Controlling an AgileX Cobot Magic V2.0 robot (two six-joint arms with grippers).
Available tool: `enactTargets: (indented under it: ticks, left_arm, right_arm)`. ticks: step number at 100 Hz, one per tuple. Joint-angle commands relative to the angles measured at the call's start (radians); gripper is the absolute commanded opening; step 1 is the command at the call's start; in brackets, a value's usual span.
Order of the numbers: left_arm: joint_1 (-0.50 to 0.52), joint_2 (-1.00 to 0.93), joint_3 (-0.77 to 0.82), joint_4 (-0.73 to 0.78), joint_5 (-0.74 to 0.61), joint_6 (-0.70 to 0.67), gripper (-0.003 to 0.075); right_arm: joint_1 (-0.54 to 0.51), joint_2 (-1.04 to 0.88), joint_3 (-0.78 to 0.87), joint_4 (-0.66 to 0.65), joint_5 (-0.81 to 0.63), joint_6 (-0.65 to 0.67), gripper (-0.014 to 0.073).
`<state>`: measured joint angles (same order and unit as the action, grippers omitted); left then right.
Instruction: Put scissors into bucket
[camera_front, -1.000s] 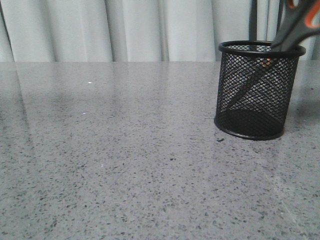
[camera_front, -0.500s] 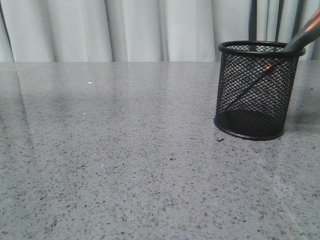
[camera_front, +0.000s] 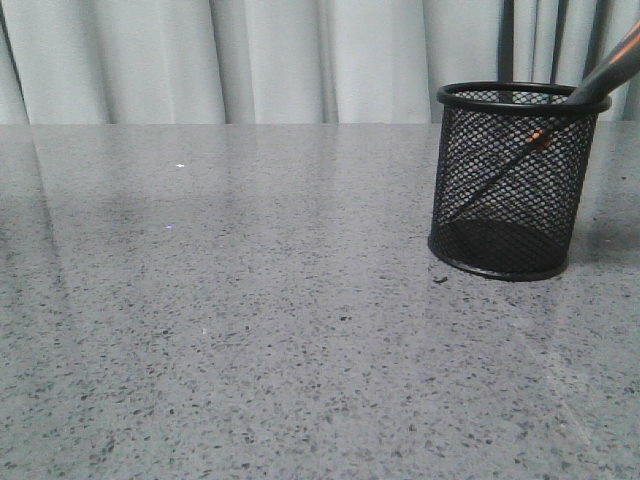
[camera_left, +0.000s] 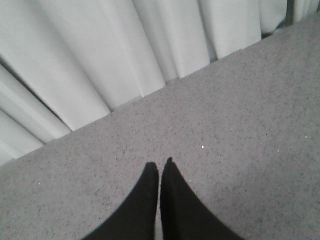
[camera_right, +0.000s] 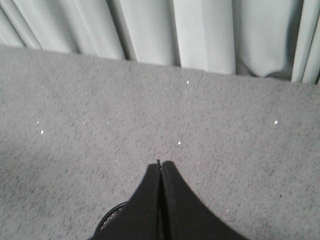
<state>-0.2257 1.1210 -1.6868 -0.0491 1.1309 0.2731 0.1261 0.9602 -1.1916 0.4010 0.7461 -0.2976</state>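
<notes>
In the front view the black wire-mesh bucket stands on the right side of the table. The scissors lean inside it. Their dark grey handle rests on the right rim and runs out of view at the upper right. The orange pivot spot and thin blades show through the mesh. Neither gripper appears in the front view. My left gripper is shut and empty over bare tabletop. My right gripper is shut, and a piece of the bucket's rim shows beside its fingers.
The grey speckled tabletop stretches left of and in front of the bucket. Pale curtains hang along the table's far edge.
Earlier the scissors stood steeper, with the orange-lined loops showing above the rim. They have since sunk and tipped right. The bucket and scissors have not moved in the last half second.
</notes>
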Motion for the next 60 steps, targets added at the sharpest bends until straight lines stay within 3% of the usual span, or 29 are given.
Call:
enactTargets:
  ticks: [1,35,60]
  left_arm:
    - [0.004,-0.090,0.109,-0.038,-0.228,-0.017,-0.0021]
    - [0.004,-0.510,0.867,-0.077,-0.816,-0.024,-0.0020]
    - [0.004,-0.865,1.300,-0.125,-1.082,-0.024,-0.0020]
  right_arm:
    - [0.001,-0.084,0.097,0.035,-0.197,-0.044,-0.0069]
    - [0.001,-0.415,0.549,0.035,-0.560,-0.049,-0.0069]
    - [0.001,-0.651,0.819,0.035,-0.607,-0.049,-0.0069]
